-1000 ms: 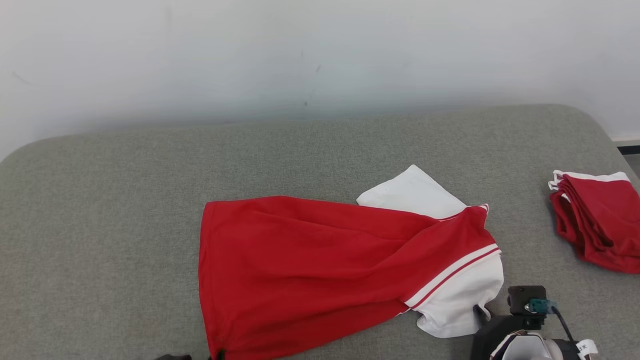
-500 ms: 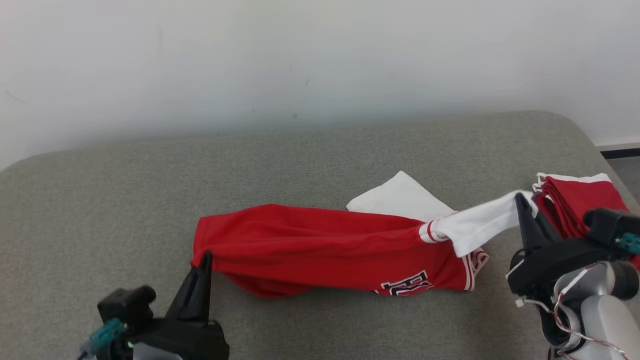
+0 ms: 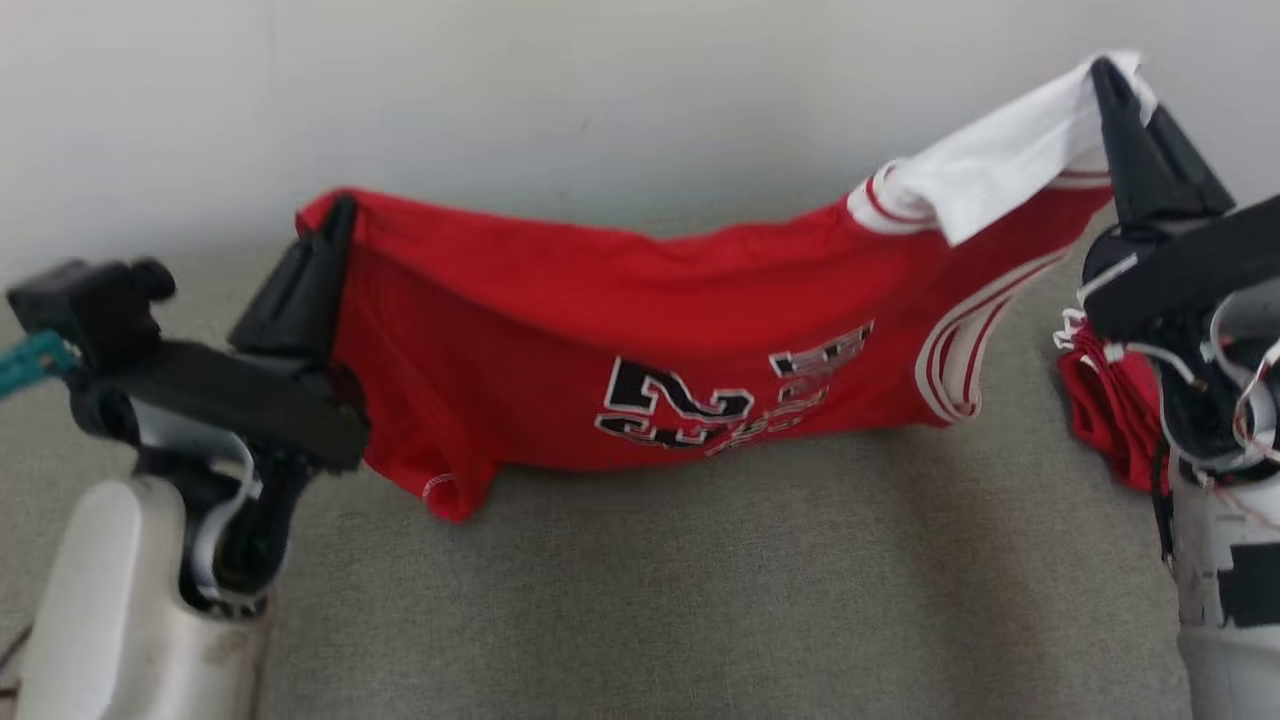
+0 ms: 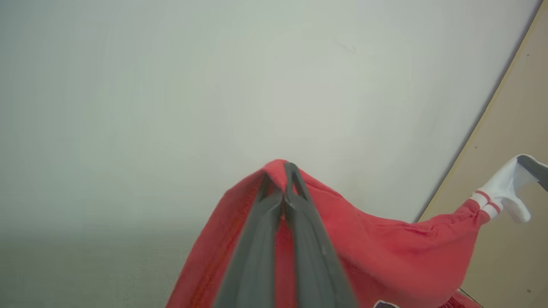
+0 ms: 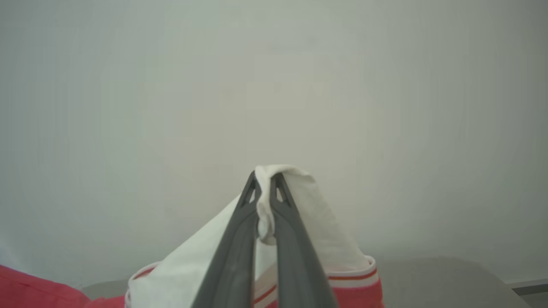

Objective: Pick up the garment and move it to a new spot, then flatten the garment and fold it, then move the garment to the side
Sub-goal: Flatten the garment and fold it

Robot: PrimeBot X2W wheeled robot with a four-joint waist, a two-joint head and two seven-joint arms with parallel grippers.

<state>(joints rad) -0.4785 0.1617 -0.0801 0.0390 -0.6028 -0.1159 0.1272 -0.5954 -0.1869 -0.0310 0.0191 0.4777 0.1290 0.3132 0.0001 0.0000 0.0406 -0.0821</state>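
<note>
Garment: a red, smooth-knit sports jersey (image 3: 640, 330) with white sleeves, red-and-white striped trim and black-and-white chest lettering hangs stretched between two grippers above a grey-green, fabric-covered platform (image 3: 700, 600).
Hang: the jersey's top edge sags in the middle. One red corner droops lowest, close over the platform's left half, and whether it touches the fabric cannot be told.
Left gripper: the robot's dark, long-fingered left gripper (image 3: 338, 208) is clenched on a red corner of the jersey, raised over the platform's left side. In the left wrist view the red cloth drapes over the tips of the pressed-together fingers.
Right gripper: the matching dark right gripper (image 3: 1108, 72) grasps a bunched fold of the white sleeve, lifted high over the platform's right side. In the right wrist view the white cloth is pinched between the two fingers near their tips.
Lettering: the chest print faces the head camera, creased and blurred, so it cannot be read in full.
Second item: a folded red-and-white cloth stack (image 3: 1100, 420) lies at the platform's right edge, partly hidden behind the right arm.
Backdrop: a plain, pale wall (image 3: 500, 90) rises behind the platform's far edge.
</note>
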